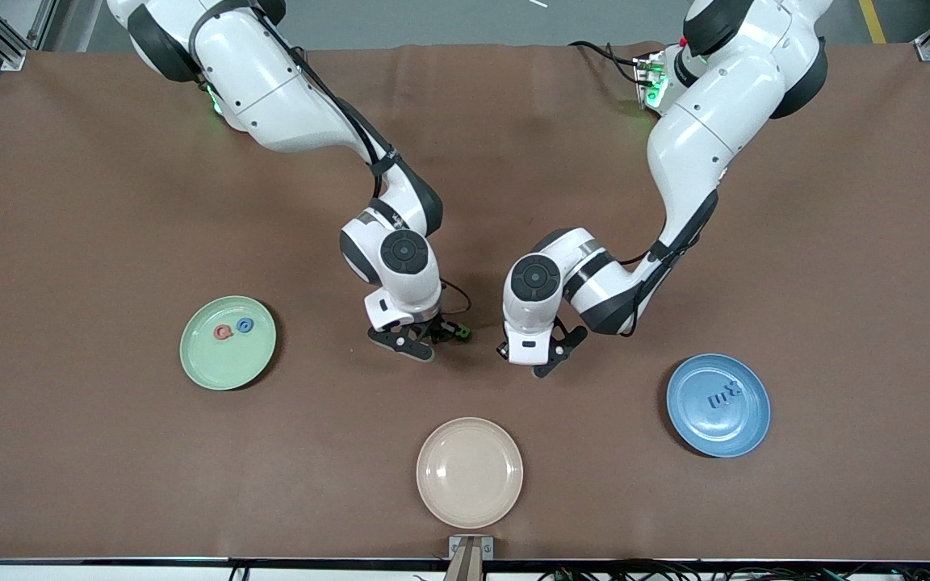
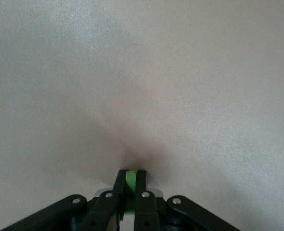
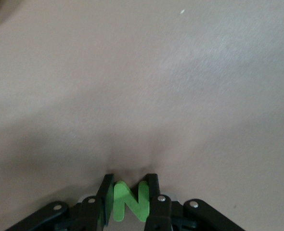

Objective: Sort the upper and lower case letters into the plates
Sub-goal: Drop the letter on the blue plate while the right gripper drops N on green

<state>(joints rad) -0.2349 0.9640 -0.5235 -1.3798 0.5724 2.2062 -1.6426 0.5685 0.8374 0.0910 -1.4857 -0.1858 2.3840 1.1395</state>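
My right gripper (image 1: 453,329) (image 3: 130,180) is low over the middle of the brown mat, shut on a green capital N (image 3: 127,202). Beside it, my left gripper (image 1: 544,359) (image 2: 130,174) is also low at the mat, shut on a thin green letter (image 2: 130,185) seen edge-on; its shape is hidden. The mint green plate (image 1: 223,371) toward the right arm's end holds a pink-red letter (image 1: 224,332) and a blue letter (image 1: 245,325). The blue plate (image 1: 707,436) toward the left arm's end holds blue letters (image 1: 723,395).
A cream-beige plate (image 1: 469,476) lies empty near the table's front edge, nearer the front camera than both grippers. The brown mat (image 1: 110,202) covers the whole table.
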